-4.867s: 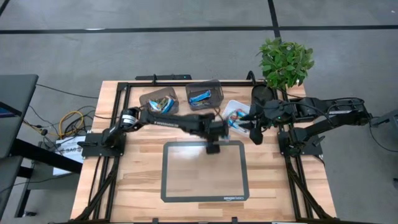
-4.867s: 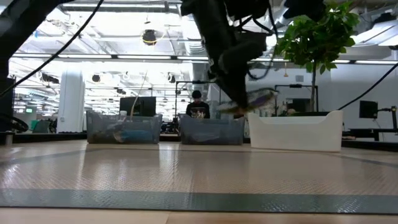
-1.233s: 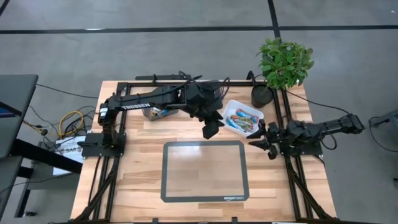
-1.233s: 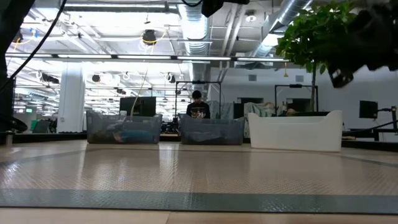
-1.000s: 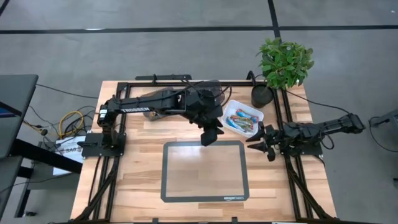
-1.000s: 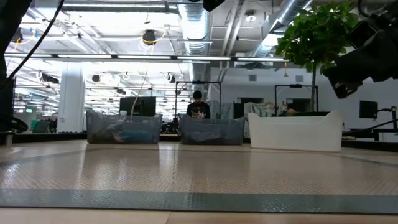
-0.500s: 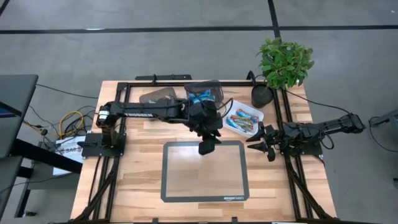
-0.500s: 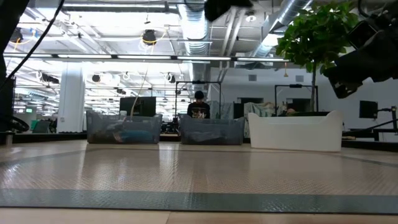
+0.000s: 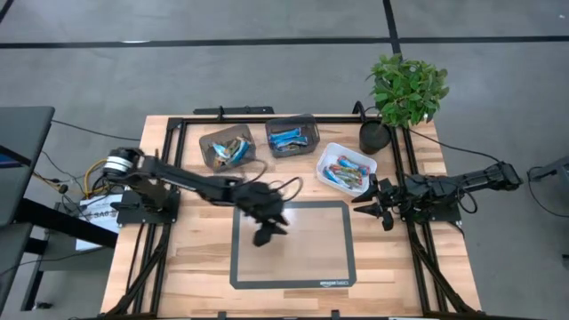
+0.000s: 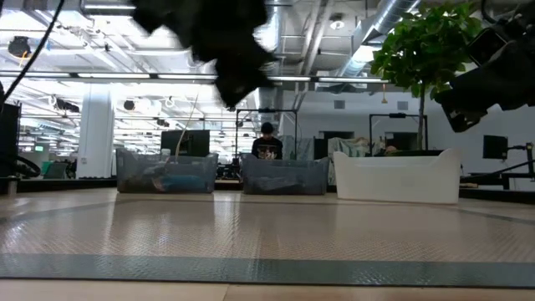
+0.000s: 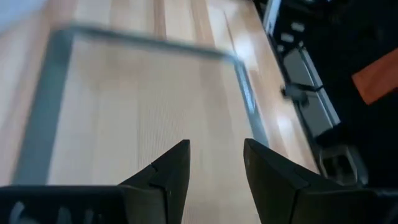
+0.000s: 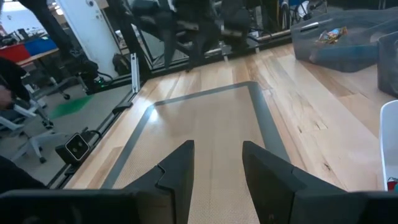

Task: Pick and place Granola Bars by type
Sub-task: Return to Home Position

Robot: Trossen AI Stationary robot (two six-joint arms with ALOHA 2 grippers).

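3 containers stand along the far edge of the desk (image 9: pixel 204 267): 2 clear bins, the left bin (image 9: pixel 226 148) and the middle bin (image 9: pixel 292 135), each holding wrapped granola bars, and a white tray (image 9: pixel 348 167) toward the far right corner holding several more bars (image 9: pixel 342 170) in mixed wrappers. The grey-framed mat (image 9: pixel 292 243) at the desk's centre carries nothing. The left gripper (image 9: pixel 264 233) hangs above the mat's left half, its fingers (image 11: pixel 168 177) parted by a narrow gap with nothing between them. The right gripper (image 9: pixel 366 197) waits at the right edge of the desk, just beside the tray, fingers likewise parted and bare. Handling, as a judgement: each bar is probably light, with a slick, crinkling foil wrapper over a firm but breakable core. Hold is best taken across the short width near mid-length, with modest squeeze; the crimped wrapper ends would likely slip or fold.
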